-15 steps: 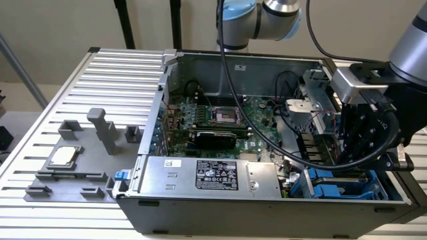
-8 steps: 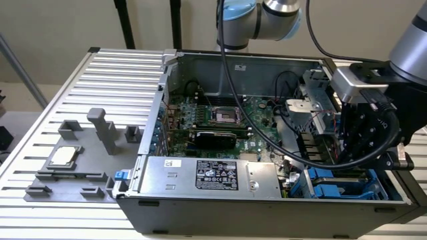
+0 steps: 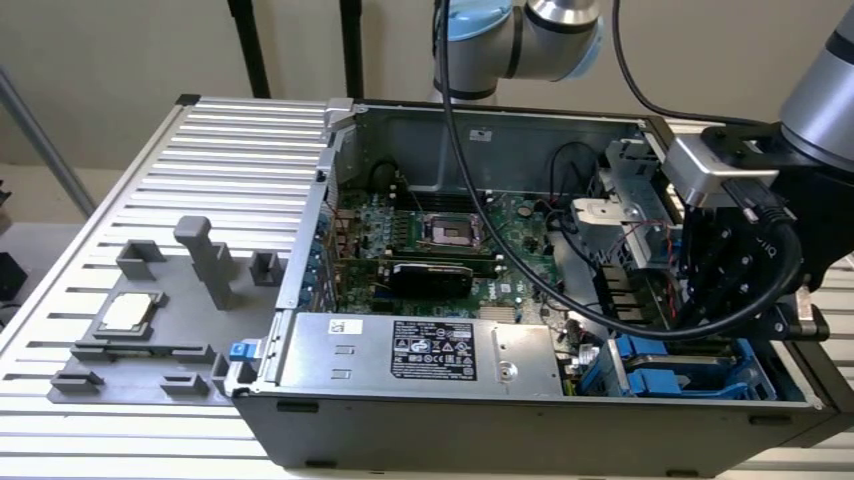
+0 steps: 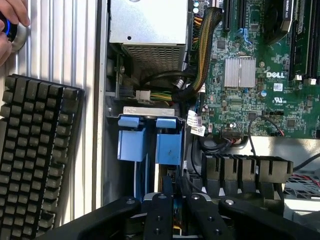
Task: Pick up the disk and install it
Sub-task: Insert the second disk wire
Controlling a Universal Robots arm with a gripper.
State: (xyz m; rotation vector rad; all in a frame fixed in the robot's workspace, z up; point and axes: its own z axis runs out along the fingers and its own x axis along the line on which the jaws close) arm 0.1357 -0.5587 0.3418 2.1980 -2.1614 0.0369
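My matt black plastic gripper (image 4: 175, 212) hangs over glossy blue plastic drive carriers (image 4: 147, 137). The open grey computer case (image 3: 534, 425) is painted sheet metal, dull. The large silver power-supply box (image 3: 427, 345) is bare brushed metal (its black paper label slightly shiny). The green motherboard (image 4: 250, 95) is lacquered, with a finned aluminium heatsink (image 4: 239, 71). The ribbed silver table (image 3: 227, 150) is satin metal. The black keyboard (image 4: 32, 150) is matt plastic.

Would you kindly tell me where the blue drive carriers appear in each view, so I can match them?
Exterior view: blue drive carriers in the case's near corner, on the exterior view's right.
Wrist view: blue drive carriers between the keyboard and the motherboard.
Shared landmark: silver power supply, adjacent to them.
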